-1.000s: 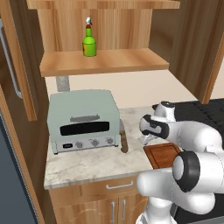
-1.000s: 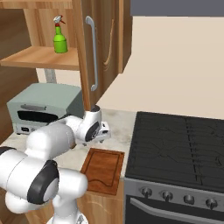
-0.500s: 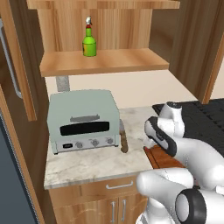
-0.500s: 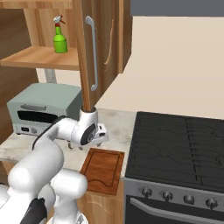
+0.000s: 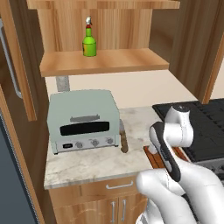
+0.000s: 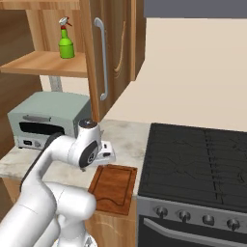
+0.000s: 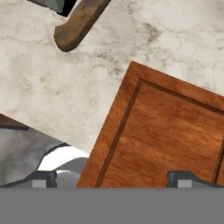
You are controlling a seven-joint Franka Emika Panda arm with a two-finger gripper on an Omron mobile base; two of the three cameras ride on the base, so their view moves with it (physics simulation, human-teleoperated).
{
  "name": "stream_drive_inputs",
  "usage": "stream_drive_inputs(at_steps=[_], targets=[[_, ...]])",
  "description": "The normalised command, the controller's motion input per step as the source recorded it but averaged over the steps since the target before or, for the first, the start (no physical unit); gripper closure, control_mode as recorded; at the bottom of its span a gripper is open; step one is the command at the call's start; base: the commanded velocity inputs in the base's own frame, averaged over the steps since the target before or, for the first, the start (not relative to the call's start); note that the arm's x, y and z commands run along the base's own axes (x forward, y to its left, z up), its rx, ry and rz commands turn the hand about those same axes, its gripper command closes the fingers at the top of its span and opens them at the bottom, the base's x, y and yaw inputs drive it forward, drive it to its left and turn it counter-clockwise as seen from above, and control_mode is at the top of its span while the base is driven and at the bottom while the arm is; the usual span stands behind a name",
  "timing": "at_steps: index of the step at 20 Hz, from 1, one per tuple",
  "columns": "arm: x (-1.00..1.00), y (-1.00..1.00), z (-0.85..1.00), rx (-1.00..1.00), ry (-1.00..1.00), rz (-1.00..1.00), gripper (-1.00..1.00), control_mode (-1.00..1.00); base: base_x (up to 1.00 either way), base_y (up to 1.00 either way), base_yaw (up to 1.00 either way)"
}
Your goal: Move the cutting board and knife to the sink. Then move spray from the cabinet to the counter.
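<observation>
The cutting board (image 6: 114, 187) lies flat on the marbled table (image 5: 94, 162), at its front edge just beside the black stovetop (image 6: 198, 161), with one corner of it poking out past the table's edge in the hand view. The arm bends low over it, and the claw (image 7: 109, 177) hangs right above the board with its jaws spread wide and nothing between them; its two dark fingertips (image 7: 43, 178) stand well apart at the bottom of the hand view, one off the board's left edge and one over the wood. The knife (image 5: 123, 139) lies on the table between the pale green toaster oven (image 5: 83, 119) and the board, its brown handle (image 7: 78, 22) pointing toward the table's front edge without touching the board. Up on the open shelf of the wooden cabinet (image 6: 112, 43) stands the green spray (image 5: 89, 43), upright, well apart from the arm.
</observation>
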Motion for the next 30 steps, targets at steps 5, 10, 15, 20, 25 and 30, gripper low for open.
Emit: stream_drive_inputs(at_steps=[5, 10, 15, 20, 25, 30], targets=[[-0.62, 0.0, 0.11, 0.0, 0.0, -0.21, -1.0, -1.0, 0.0, 0.0, 0.0], [-0.56, -0.09, 0.1, 0.02, 0.0, -0.29, -1.0, -1.0, 0.0, 0.0, 0.0], [-0.56, -0.22, 0.09, 0.05, 0.0, -0.3, -1.0, -1.0, 0.0, 0.0, 0.0], [-0.56, -0.24, 0.03, 0.02, -0.02, -0.33, -1.0, -1.0, 0.0, 0.0, 0.0], [-0.42, -0.3, 0.0, 0.04, -0.13, -0.33, -1.0, -1.0, 0.0, 0.0, 0.0], [-0.43, -0.22, -0.03, 0.07, -0.22, -0.33, -1.0, -1.0, 0.0, 0.0, 0.0]])
